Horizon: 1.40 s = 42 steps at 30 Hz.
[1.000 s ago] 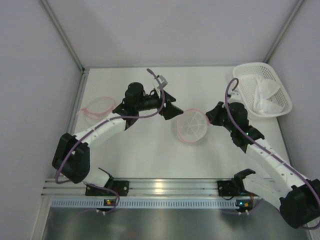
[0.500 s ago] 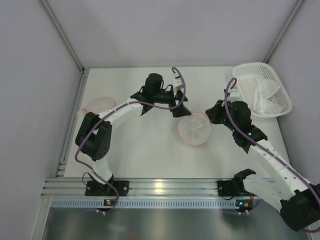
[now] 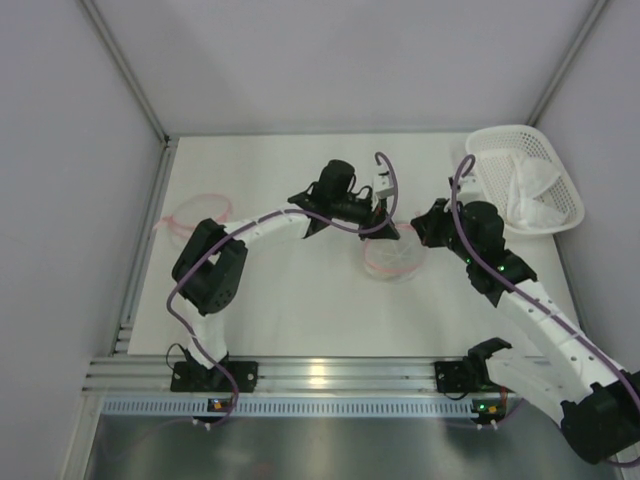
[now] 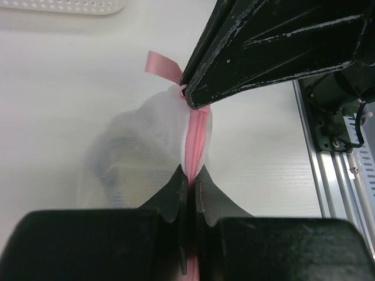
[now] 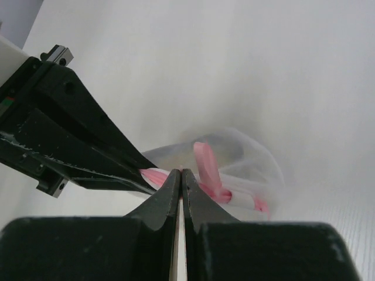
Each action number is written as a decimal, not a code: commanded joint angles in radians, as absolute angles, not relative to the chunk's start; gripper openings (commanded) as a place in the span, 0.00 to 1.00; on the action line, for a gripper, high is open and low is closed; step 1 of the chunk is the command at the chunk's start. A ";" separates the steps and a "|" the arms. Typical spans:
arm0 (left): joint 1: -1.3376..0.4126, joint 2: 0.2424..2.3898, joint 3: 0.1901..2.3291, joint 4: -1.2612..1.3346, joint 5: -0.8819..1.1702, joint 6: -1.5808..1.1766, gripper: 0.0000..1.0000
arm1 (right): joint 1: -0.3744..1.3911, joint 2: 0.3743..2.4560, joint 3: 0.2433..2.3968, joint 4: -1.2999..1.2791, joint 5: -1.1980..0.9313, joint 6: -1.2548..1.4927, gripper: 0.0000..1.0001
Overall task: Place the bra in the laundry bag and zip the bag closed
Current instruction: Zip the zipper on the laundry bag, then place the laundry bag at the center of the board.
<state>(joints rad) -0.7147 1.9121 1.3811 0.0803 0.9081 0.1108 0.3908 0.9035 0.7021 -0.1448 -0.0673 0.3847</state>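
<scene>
The laundry bag point(image 3: 392, 260) is white mesh with a pink zipper band point(image 4: 198, 132), held up off the table between both grippers. My left gripper point(image 4: 192, 175) is shut on the pink band, which runs between its jaws. My right gripper point(image 5: 180, 174) is shut on the bag's pink edge close to the left gripper, beside a pink loop tab point(image 5: 206, 164). In the top view the left gripper point(image 3: 385, 226) and right gripper point(image 3: 424, 226) meet over the bag. The bra is hidden; a dim shape shows through the mesh point(image 4: 126, 158), but I cannot tell what it is.
A white plastic basket point(image 3: 497, 142) holding white cloth stands at the back right corner. A second pink-rimmed mesh piece point(image 3: 196, 212) lies at the left side of the table. Grey walls close in the table on three sides.
The left arm swung right across the table to the bag and its open jaws closed on the pink band. The bag shifted slightly right and bunched up. The right gripper stayed shut.
</scene>
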 commanded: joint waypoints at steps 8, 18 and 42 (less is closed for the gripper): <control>-0.690 1.795 1.240 0.356 0.943 -0.055 0.00 | 0.390 0.865 0.706 -0.233 0.208 0.414 0.00; -0.673 1.756 1.215 0.403 0.870 -0.251 0.00 | 0.388 0.879 0.751 -0.300 0.209 0.437 0.43; -0.235 2.313 1.844 0.644 0.264 -1.104 0.00 | 0.316 0.877 0.977 -0.532 0.275 0.440 0.99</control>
<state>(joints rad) -0.2455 2.2837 1.7767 0.5323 0.3340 -0.9821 0.3305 0.8902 0.9562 -0.5251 0.2867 0.4450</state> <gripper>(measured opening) 0.067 0.993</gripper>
